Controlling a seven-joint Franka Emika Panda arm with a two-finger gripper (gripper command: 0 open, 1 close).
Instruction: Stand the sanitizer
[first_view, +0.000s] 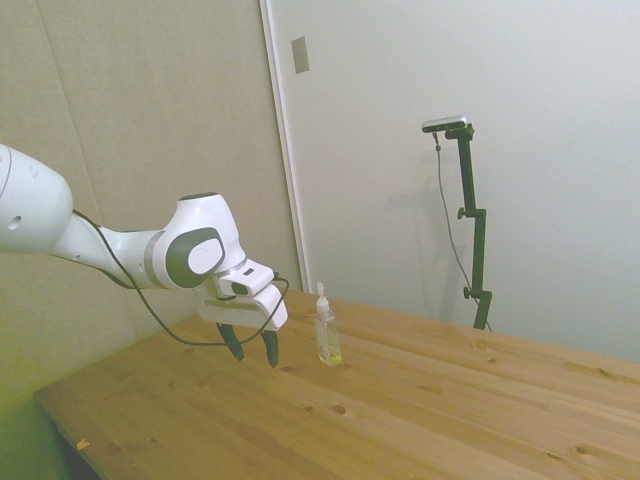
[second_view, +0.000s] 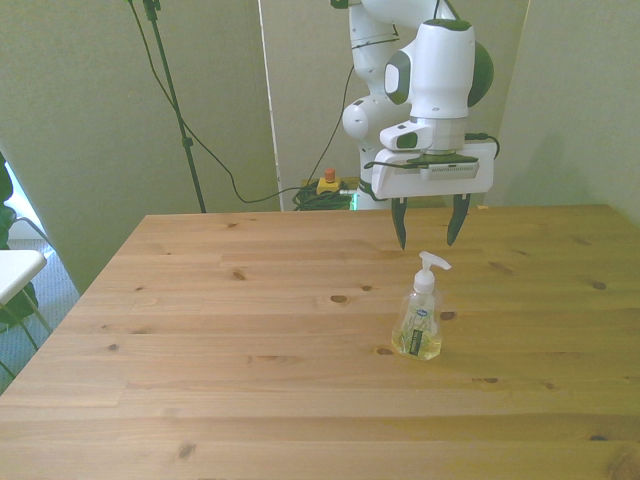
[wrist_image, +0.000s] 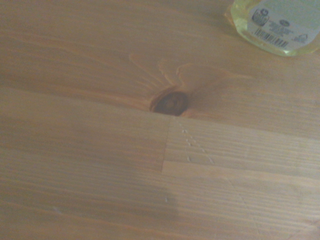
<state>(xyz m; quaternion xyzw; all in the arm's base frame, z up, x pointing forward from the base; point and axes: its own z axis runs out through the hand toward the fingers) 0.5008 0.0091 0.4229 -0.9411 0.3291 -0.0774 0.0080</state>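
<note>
The sanitizer (second_view: 419, 322), a small clear pump bottle holding pale yellow liquid, stood upright on the wooden table (second_view: 250, 330), its white nozzle cap pointing toward the front view's right and its white label facing the front camera. Close beside the sanitizer's base, toward the front view's left, a dark knot (second_view: 383, 351) marked the wood; a second knot (second_view: 339, 298) lay a little farther off on the same side. Behind the sanitizer and above it, the gripper (second_view: 427, 226) hung clear of the table, its two dark fingers (second_view: 399, 222) parted to a gap somewhat wider than the bottle and empty. In the side view the gripper (first_view: 252, 345) stood just beside the sanitizer (first_view: 326, 332), apart from it, with the fingertips at about the height of the bottle's lower half. The wrist view showed only the sanitizer's (wrist_image: 276, 25) lower body with its barcoded label, and near it a dark knot (wrist_image: 170, 103) in the planks. Beyond the sanitizer, past the table's far edge, a yellow box with a red button (second_view: 327, 181) sat among cables.
</note>
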